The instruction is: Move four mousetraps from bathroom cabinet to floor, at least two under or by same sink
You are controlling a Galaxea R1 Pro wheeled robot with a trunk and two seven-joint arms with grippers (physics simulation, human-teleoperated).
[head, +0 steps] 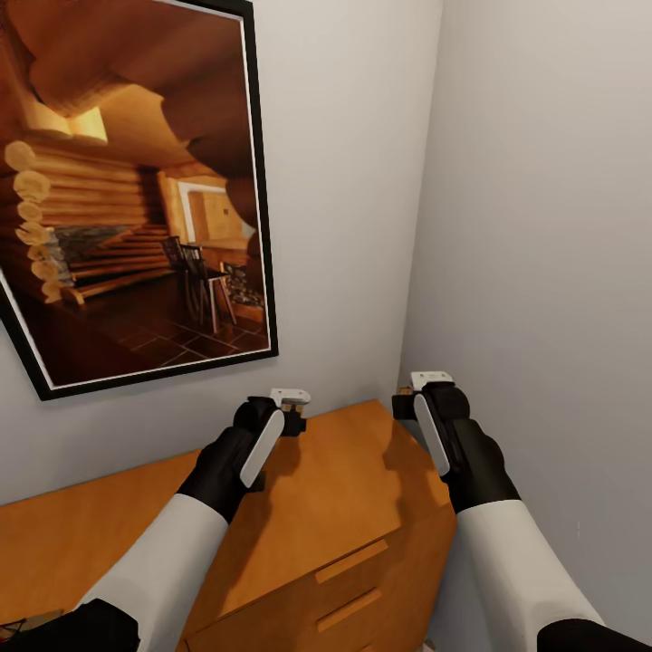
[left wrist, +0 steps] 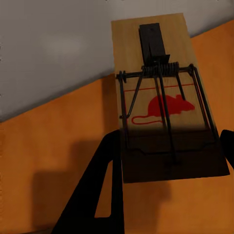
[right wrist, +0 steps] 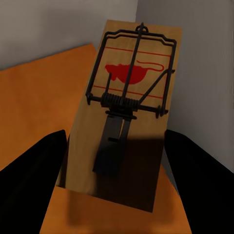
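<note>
I've got a mousetrap (left wrist: 163, 97) pinched in my left gripper (head: 292, 409) and a second mousetrap (right wrist: 124, 109) in my right gripper (head: 412, 396), each set of fingers closed on a board's edges, both held just above the cabinet (head: 344, 480) top in the corner under the framed picture (head: 127, 181). My judgement: back away keeping both boards level and the grip steady, since the thin boards could slip. Both forearms reach forward side by side, wrists roughly level, left nearer the picture wall, right by the side wall.
</note>
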